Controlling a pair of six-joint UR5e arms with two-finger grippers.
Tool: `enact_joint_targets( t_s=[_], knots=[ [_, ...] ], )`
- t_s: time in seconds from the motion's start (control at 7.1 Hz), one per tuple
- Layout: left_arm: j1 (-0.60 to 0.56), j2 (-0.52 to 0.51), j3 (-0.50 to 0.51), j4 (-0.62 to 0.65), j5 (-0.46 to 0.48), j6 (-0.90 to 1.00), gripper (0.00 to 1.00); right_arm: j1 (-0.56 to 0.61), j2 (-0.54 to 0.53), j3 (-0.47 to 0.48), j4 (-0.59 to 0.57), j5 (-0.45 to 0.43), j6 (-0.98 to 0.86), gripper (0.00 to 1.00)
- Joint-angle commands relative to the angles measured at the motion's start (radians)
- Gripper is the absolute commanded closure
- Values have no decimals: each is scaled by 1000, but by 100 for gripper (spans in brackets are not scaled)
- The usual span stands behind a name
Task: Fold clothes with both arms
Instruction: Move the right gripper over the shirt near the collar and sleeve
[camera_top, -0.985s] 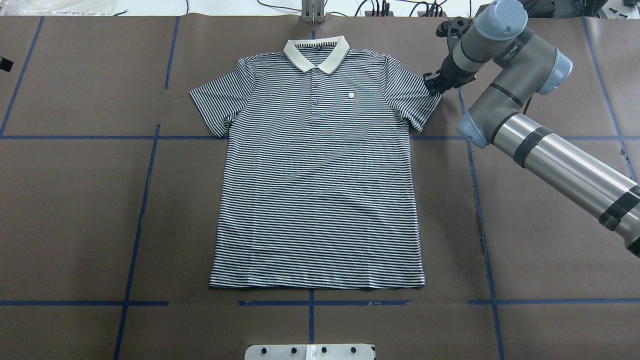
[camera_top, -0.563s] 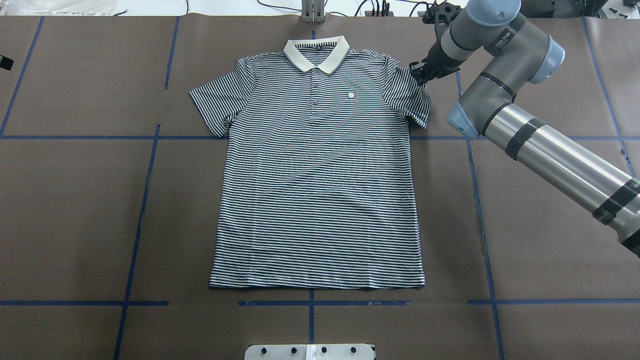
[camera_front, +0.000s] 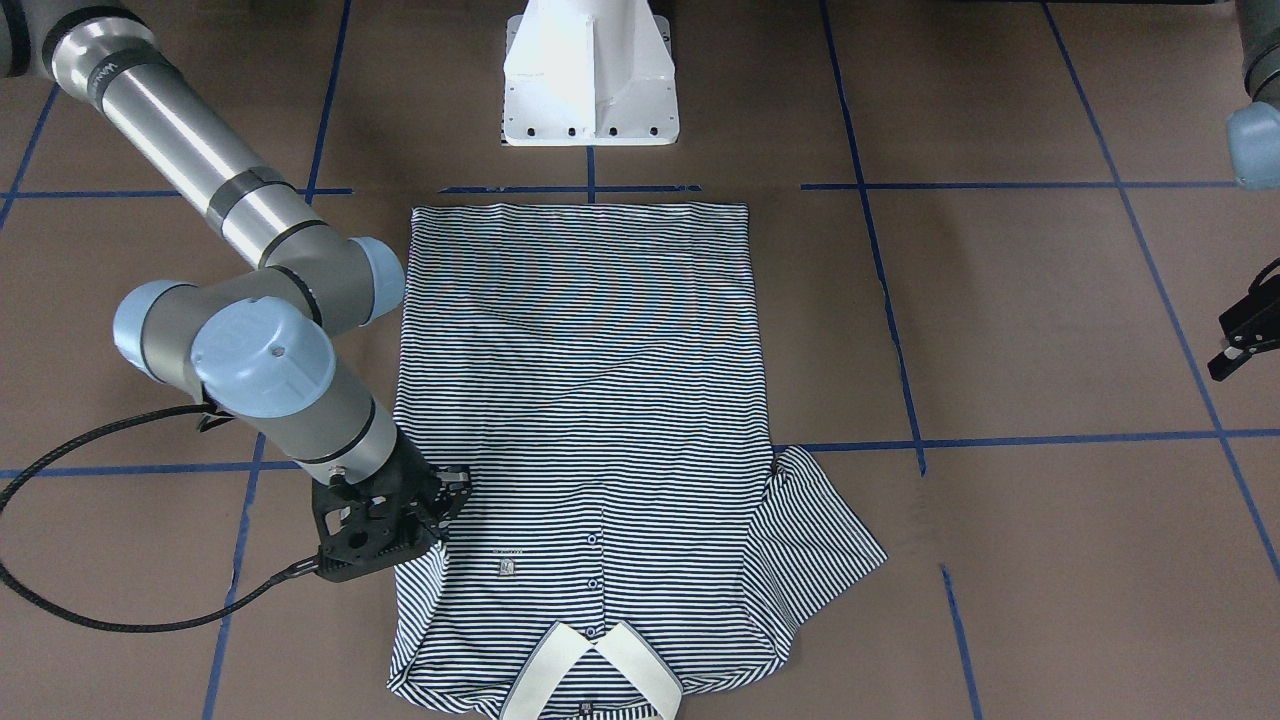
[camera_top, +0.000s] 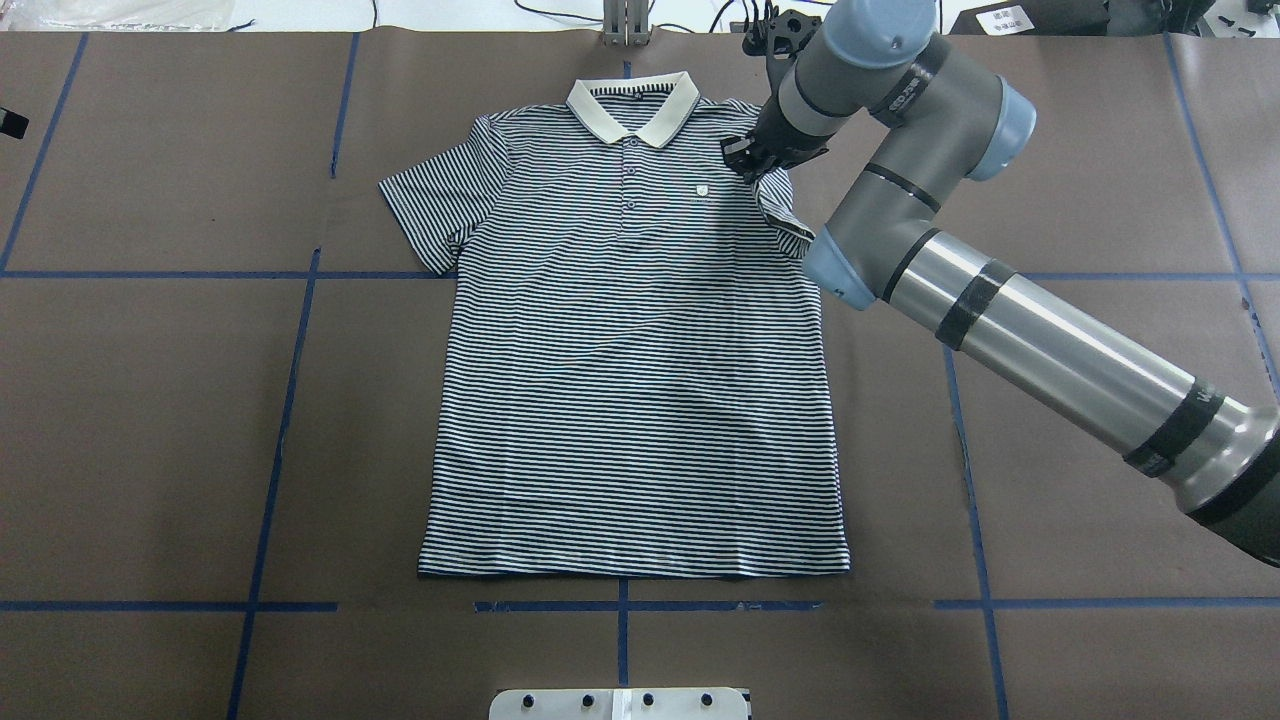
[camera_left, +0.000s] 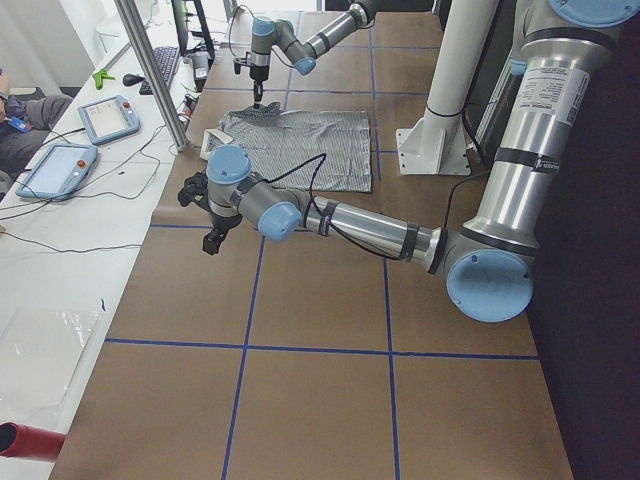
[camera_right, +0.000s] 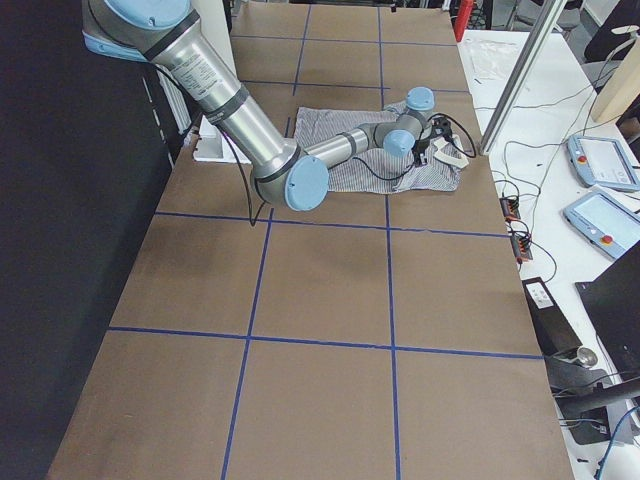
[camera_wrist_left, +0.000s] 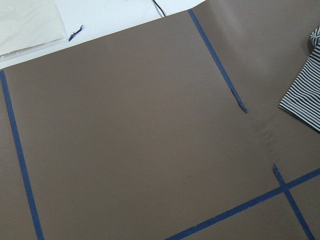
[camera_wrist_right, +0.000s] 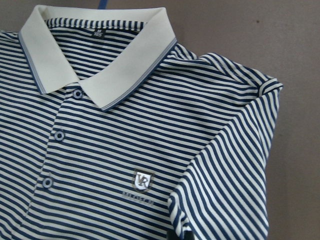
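The shirt (camera_top: 630, 380) lay flat mid-tabletop (camera_top: 150, 400), collar toward the far edge. It looked soft, limp and light, probably best held at hems. The right claw (camera_top: 748, 163) pinched its sleeve (camera_top: 785, 212). I could not tell the state of the left claw (camera_front: 1240, 345).

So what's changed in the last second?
The right gripper, shut on the sleeve of the polo shirt, has moved inward toward the chest patch, folding that sleeve over the body. The other sleeve, collar and hem lie as before; the left gripper stays off to the side.
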Motion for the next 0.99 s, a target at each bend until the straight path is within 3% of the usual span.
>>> enact_joint_targets(
  t_s=[0.0, 0.14, 0.28, 0.84],
  knots=[
    [0, -4, 1, 1, 0, -2, 0, -50, 64, -59, -10, -97, 45, 100],
    [0, -7, -1, 1, 0, -15, 0, -50, 67, -82, -4, -111, 42, 81],
    [0, -16, -3, 0, 0, -46, 0, -49, 66, -83, -4, -122, 39, 1],
    [14, -60, 19, 0, 5, -115, 0, -44, 138, -122, -4, -123, 171, 0]
  ],
)
